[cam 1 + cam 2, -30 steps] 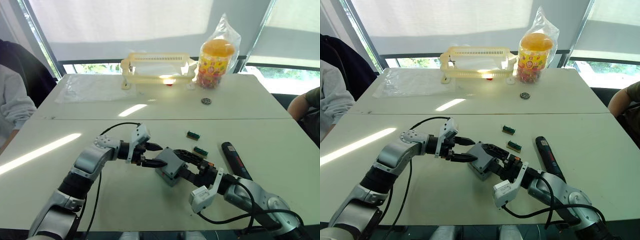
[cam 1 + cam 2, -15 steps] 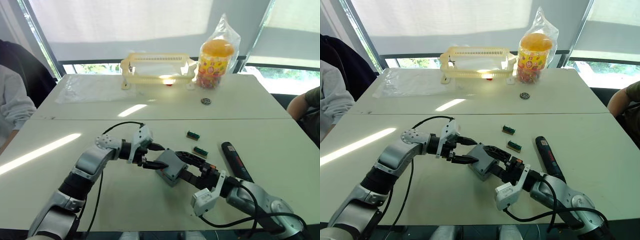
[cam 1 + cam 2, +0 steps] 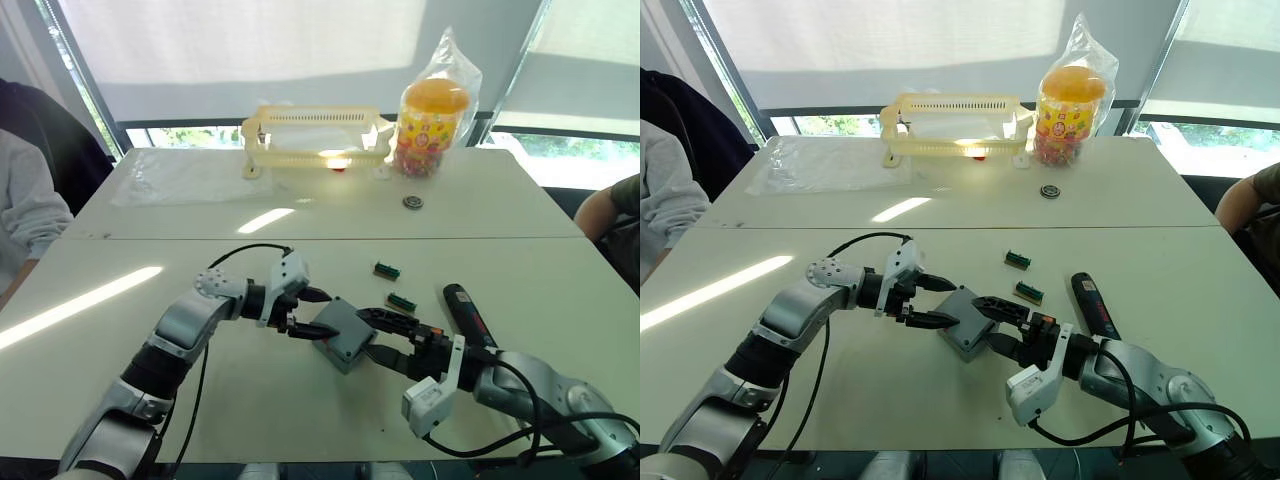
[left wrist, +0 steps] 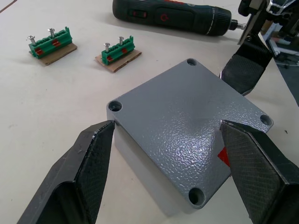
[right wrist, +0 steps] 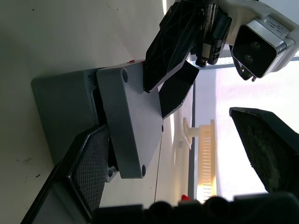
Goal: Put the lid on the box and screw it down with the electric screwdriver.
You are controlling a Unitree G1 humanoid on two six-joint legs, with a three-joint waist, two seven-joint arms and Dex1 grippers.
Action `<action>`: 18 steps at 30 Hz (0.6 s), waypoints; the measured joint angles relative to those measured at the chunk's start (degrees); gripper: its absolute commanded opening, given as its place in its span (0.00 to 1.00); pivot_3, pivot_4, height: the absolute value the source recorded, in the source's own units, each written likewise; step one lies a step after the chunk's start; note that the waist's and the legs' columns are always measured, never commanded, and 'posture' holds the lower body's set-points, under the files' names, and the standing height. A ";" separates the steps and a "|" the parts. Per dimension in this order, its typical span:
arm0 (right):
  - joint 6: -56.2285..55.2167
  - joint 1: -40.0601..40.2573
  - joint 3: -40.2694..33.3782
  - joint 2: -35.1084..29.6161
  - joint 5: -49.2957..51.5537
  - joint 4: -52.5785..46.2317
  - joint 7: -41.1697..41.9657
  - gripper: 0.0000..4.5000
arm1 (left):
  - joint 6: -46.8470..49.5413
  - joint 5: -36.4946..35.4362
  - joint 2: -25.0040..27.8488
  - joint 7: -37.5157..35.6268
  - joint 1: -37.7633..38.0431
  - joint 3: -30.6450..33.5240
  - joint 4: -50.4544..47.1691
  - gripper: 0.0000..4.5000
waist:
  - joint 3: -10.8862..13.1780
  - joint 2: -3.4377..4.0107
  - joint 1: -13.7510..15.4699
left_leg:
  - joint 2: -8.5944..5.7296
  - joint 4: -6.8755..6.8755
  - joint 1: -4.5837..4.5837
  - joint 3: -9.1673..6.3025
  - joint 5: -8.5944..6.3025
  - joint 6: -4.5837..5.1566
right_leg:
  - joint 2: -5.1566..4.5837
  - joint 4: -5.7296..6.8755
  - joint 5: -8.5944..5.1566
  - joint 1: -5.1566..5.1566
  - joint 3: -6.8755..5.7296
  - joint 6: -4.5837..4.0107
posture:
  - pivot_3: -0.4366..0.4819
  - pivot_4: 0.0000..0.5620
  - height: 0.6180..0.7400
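Note:
The grey-blue lid [image 4: 187, 121] lies on top of the box [image 3: 340, 340] at mid-table, its four corner holes showing. The right wrist view shows a thin dark gap between lid [image 5: 131, 121] and box [image 5: 60, 107]. My left gripper [image 3: 318, 313] is open, one finger on each side of the box's left end, not gripping. My right gripper [image 3: 372, 333] is open at the box's right end, with one pad [image 5: 93, 158] close to a corner. The black electric screwdriver [image 3: 465, 312] lies flat on the table to the right of the box.
Two green terminal blocks with screws [image 3: 386, 270] [image 3: 401, 301] sit just behind the box. At the back stand a yellow plastic tray [image 3: 315, 135], a bagged candy jar [image 3: 432, 115] and a small round part [image 3: 412, 201]. People sit at the left [image 3: 25, 200] and right [image 3: 615, 205] edges.
My right arm has drawn back to the right, so its fingers reach less far over the box. My left gripper has barely moved beside the box. The box stayed put.

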 measured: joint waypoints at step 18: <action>0.24 6.74 -7.52 1.57 2.72 -2.68 -1.32 0.99 | 0.27 0.64 -1.12 0.19 0.12 -0.28 0.40 0.82 | -0.01 0.01 -0.19 | 0.01 0.00 0.04 0.02 0.00 0.00 | 0.03 0.03 0.00 0.01 0.03 0.00 | 0.48 0.27 1.00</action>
